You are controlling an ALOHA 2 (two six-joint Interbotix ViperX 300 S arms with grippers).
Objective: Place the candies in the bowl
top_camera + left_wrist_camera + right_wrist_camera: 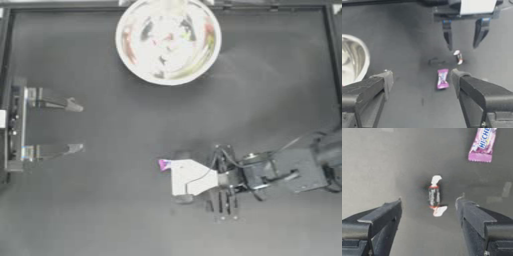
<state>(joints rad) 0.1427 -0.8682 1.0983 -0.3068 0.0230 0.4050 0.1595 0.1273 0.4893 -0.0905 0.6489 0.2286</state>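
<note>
right gripper (429, 203) spread over dark candy (434, 196), frame centre | light, slippery wrapper | pinch stiff middle, not twisted ends

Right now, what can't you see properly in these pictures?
- Top view: the dark candy is hidden under the right gripper; only the purple candy's tip shows.
- Top view: what lies in the bowl is lost in reflections; no count possible.
- Left wrist view: the bowl is cut off by the edge.
- Right wrist view: the purple candy is cut off at the edge.
- Left gripper waits open at the left.
</note>
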